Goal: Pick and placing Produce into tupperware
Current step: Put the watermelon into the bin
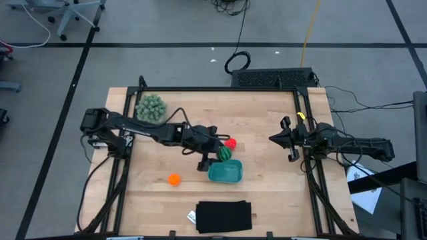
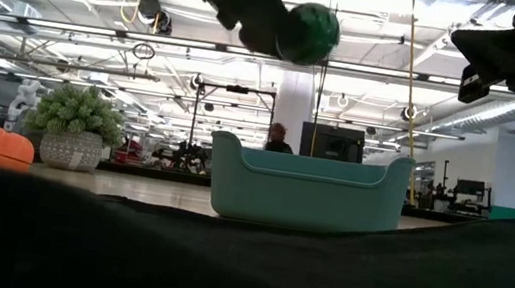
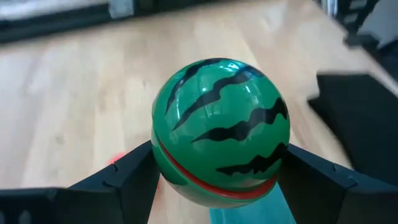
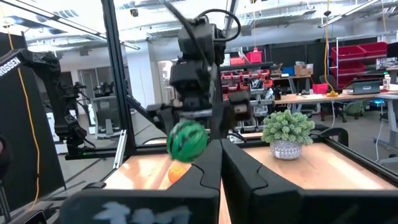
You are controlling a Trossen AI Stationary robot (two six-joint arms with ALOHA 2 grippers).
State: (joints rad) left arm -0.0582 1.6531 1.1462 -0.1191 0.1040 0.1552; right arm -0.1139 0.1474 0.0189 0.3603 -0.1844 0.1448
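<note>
Transport step under way: we are seeing the left tool (image 1: 215, 154) pinching the glossy, dark-striped watermelon ball (image 1: 225, 153) in the air just over the far rim of the smooth teal tub (image 1: 227, 173), its matte fingers (image 3: 118, 180) clamping both sides. Next, we are judging, comes centring, lowering and releasing, with the red ball (image 1: 231, 143) and orange ball (image 1: 174, 179) waiting on the wooden table (image 1: 267, 193); the right tool (image 1: 288, 139) is hanging pressed together at the table's right edge.

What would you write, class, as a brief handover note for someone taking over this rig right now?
Left pincer: shut on the watermelon ball, held in the air by the teal tub's edge.
Right pincer: waiting at the table's right side, fingers closed, holding nothing.
Red ball: on the table beyond the tub.
Orange ball: on the table left of the tub.
Done: nothing in the tub yet.
Left: drop the watermelon in, then the red and orange.
</note>
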